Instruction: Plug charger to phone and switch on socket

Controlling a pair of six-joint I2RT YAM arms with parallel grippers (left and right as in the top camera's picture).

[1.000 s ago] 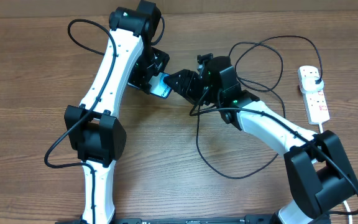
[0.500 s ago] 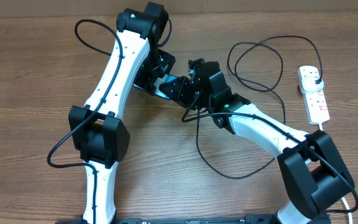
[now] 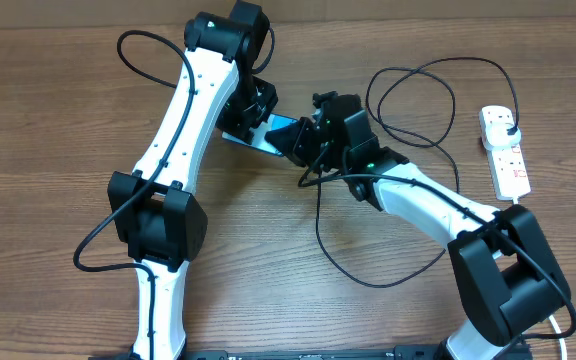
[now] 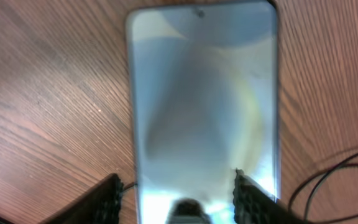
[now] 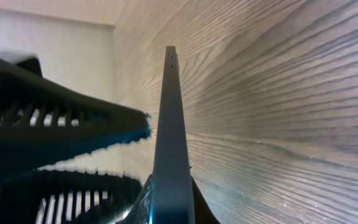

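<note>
Charger, near loop: the long thin black charger cable [image 3: 317,225] lies in a wide open loop on the brown wood-grain worktop [image 3: 48,120], in front of the right arm. It then runs up under that arm's wrist.

Right claw: the black two-finger right claw [image 3: 300,142] is clamped tight on the thin edge of the phone. Its own camera looks straight along that dark edge, which rises from between the fingers and has two tiny holes near its far end.

Phone: the slim rectangular phone with dark edges and a pale-blue screen [image 3: 276,130] is held over mid-worktop between the two claws, with the right claw at one end and the left claw at the other. It is lifted off the wood.

Left claw: the black left claw [image 4: 177,178] stands partly spread, straddling one end of the phone, with a ridged finger [image 4: 107,202] on each long side. One finger overlaps the phone's rim and the other stands just beside it. Whether they press the phone cannot be told.

Socket: the white elongated power strip with red markings [image 3: 508,165] lies by the right edge of the worktop, well apart from the phone.

Plug: a small black plug [image 3: 509,123] sits in the strip's far outlet.

Charger, far loop: from the plug the cable sweeps into a second loop beyond the right arm, between the claws and the strip. Its connector tip cannot be made out.
</note>
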